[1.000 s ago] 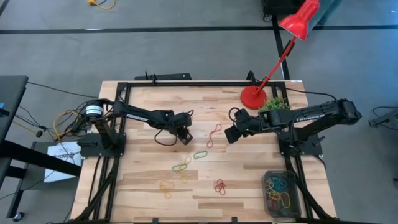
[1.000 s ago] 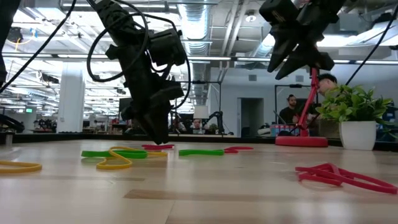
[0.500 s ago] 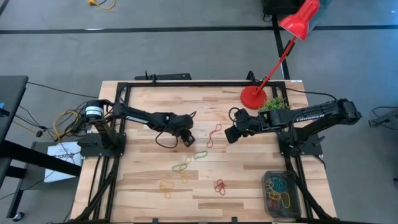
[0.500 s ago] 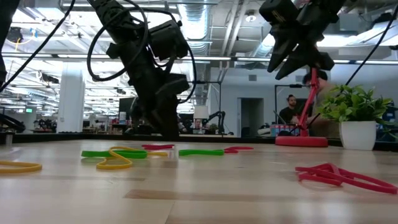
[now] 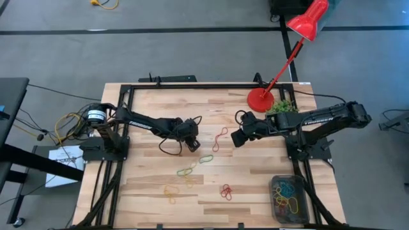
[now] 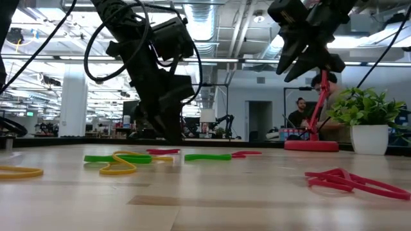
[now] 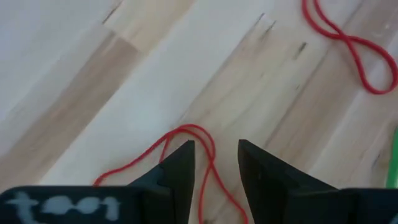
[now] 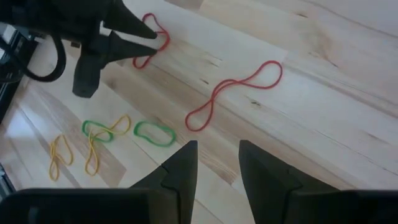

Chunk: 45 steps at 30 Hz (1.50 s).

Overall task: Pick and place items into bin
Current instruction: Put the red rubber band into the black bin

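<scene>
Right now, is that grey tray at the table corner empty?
No. The bin already holds a tangle of coloured bands, seen from above.

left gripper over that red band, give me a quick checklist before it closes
1. Left gripper fingers open: ok.
2. Red band sits in the gap between the fingers: ok, the left wrist view shows its loop running between the tips.
3. Tips low enough to pinch the flat band: cannot tell.
4. Other red band clear of the grasp: ok, it lies apart.
5. Right gripper out of the way: ok, it hovers open across the table.
6. Bin has room for more: ok, bands cover only its floor.
</scene>
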Each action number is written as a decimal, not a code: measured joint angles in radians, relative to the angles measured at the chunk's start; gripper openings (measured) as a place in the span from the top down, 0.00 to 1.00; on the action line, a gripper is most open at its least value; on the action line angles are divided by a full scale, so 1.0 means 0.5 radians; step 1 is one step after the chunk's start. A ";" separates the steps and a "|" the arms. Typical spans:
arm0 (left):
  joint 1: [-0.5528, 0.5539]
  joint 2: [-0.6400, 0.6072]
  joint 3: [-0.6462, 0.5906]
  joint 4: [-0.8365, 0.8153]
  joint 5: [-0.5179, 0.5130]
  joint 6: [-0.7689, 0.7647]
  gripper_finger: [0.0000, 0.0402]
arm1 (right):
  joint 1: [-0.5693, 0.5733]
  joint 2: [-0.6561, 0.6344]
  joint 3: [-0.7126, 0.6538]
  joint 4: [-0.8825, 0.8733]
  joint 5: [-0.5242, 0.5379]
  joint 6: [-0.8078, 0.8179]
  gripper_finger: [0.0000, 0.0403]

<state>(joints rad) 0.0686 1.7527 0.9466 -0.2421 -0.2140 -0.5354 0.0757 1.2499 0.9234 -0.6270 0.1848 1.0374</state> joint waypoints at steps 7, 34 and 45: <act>-0.004 0.000 -0.039 0.023 -0.170 -0.099 0.72 | 0.000 0.000 0.000 0.000 0.000 0.000 0.72; -0.027 0.135 -0.114 0.201 -0.074 -0.146 0.74 | 0.002 0.000 -0.001 0.011 -0.001 -0.001 0.72; 0.037 -0.034 0.060 0.214 0.258 -0.092 0.99 | 0.002 0.000 -0.001 0.241 -0.007 -0.332 0.72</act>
<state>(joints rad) 0.0872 1.7358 0.9768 -0.1353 -0.0852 -0.5813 0.0765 1.2499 0.9230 -0.5063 0.1816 0.8713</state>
